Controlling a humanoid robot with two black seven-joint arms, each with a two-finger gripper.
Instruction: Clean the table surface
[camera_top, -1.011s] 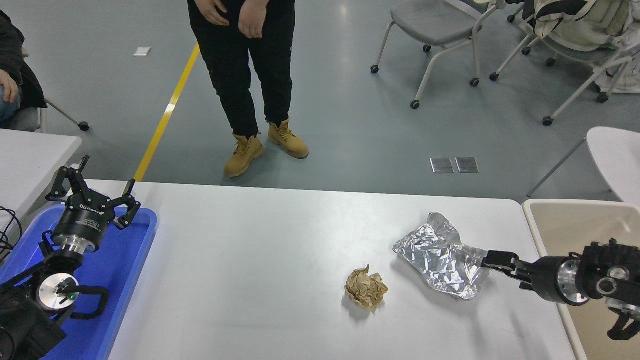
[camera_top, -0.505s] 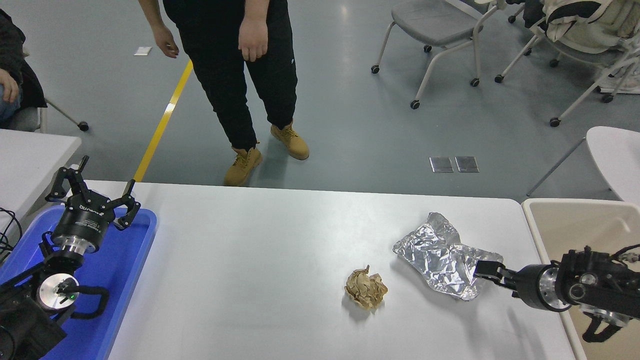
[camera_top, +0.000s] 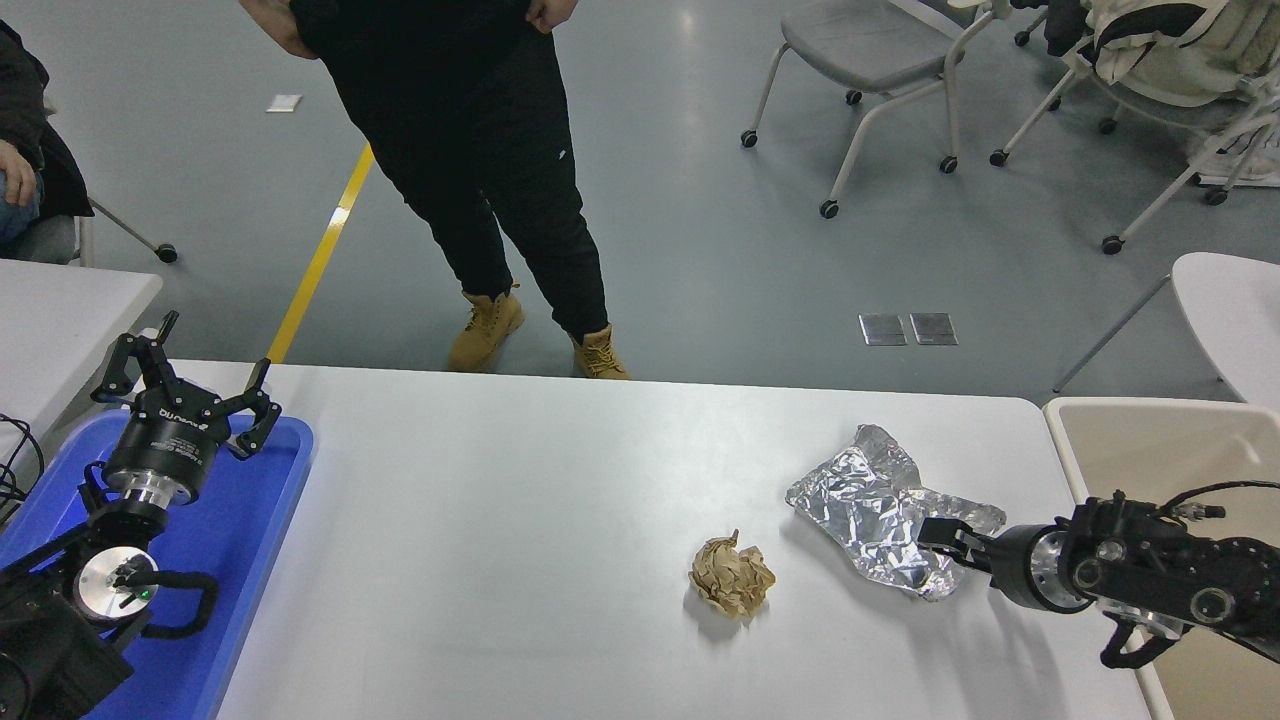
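The table surface (camera_top: 520, 520) is a wide glossy white top. On its right half lie a crumpled sheet of silver foil (camera_top: 870, 500) and, to its lower left, a crumpled brown paper ball (camera_top: 732, 576). My right gripper (camera_top: 938, 538) comes in low from the right edge and sits at the foil's right end, touching or overlapping its edge; its grip is not clear. My left gripper (camera_top: 190, 375) is parked open above the blue tray (camera_top: 250, 520) at the lower left.
A beige bin (camera_top: 1150, 450) stands just past the table's right edge. A person in black with tan boots (camera_top: 480, 150) stands at the far side. Rolling chairs (camera_top: 860, 50) stand behind. A smaller white table (camera_top: 60, 310) is at the left, a round one (camera_top: 1230, 310) at the right.
My right gripper has moved left and lower, onto the foil's right end. The person has stepped closer to the table. The foil, paper ball and left arm have not moved.
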